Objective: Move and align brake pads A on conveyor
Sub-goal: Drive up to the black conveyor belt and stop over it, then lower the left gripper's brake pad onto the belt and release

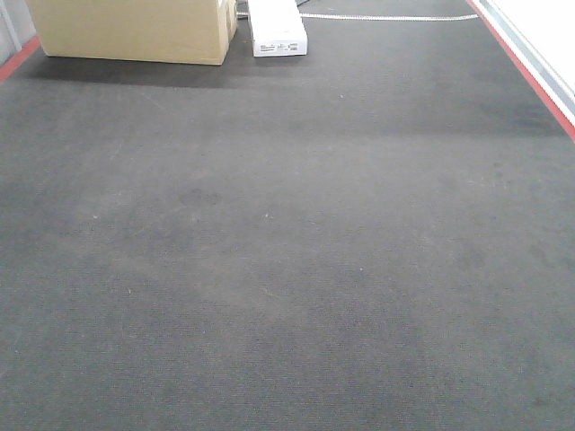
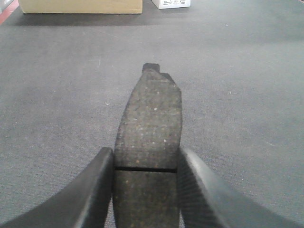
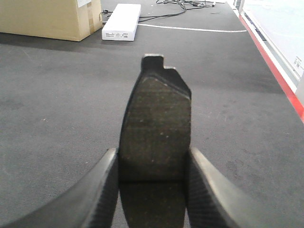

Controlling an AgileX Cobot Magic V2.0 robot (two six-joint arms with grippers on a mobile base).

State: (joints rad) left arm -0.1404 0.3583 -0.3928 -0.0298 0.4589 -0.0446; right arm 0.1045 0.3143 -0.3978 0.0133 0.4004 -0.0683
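Over the charcoal conveyor (image 1: 287, 269) fronting the cardboard box (image 1: 135, 31), your left gripper (image 2: 145, 156) pinches one brake pad (image 2: 149, 118), your right gripper (image 3: 153, 154) a second brake pad (image 3: 156, 109), tips facing boxward.

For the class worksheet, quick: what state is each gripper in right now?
Left gripper: shut on one brake pad.
Right gripper: shut on a second brake pad.

L fingers (image 2: 90, 192): pair, matte black, broad, curved w/ rounded tips; inner faces pressed against the pad. R fingers (image 3: 211, 194): same build & colour, likewise pressed against a pad. No markings legible on either pair.
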